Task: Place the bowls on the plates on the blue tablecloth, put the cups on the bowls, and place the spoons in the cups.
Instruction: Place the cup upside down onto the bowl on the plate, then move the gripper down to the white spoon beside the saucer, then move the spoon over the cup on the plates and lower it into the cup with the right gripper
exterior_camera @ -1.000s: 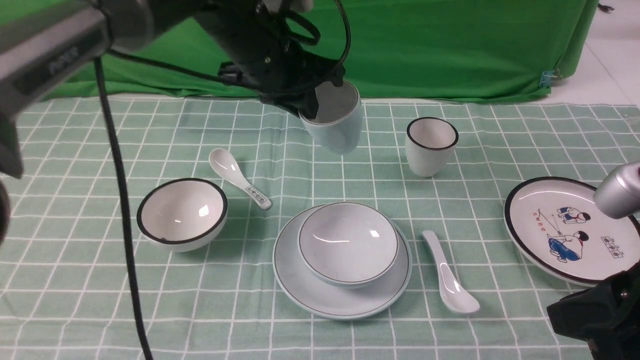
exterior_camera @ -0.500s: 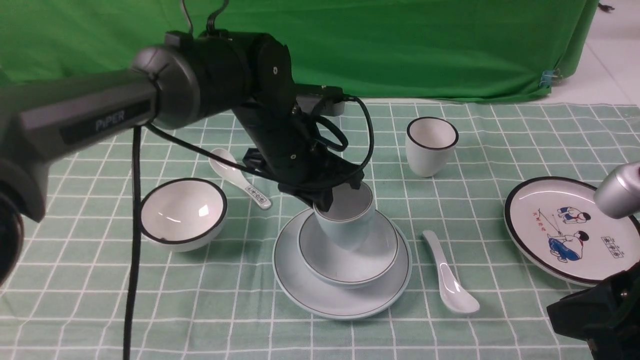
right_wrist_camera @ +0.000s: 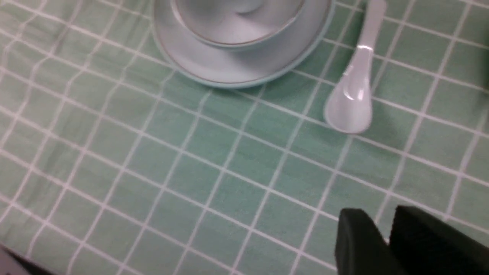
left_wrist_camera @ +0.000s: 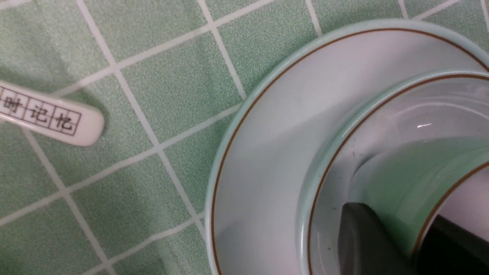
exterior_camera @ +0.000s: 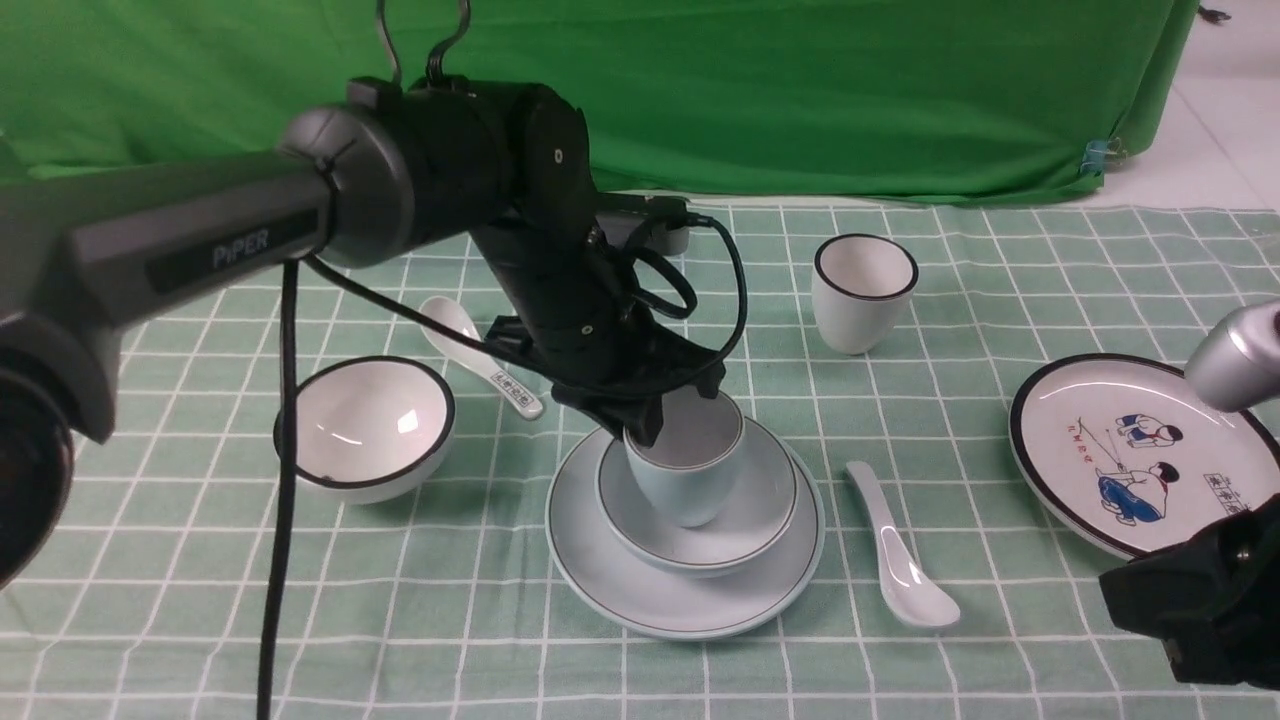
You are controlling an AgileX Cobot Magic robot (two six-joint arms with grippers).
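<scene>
We saw the left fingers [exterior_camera: 645,428] pinching the wall of the pale blue cup [exterior_camera: 685,480], one finger inside and one outside. The cup sat slightly tilted and low in the pale blue bowl [exterior_camera: 765,505] on the pale blue plate [exterior_camera: 600,575]; we could not tell whether its base touched. The right fingers [right_wrist_camera: 384,248] were partly open and empty, over the blue tablecloth [right_wrist_camera: 191,160] near the plain spoon [right_wrist_camera: 353,95].
</scene>
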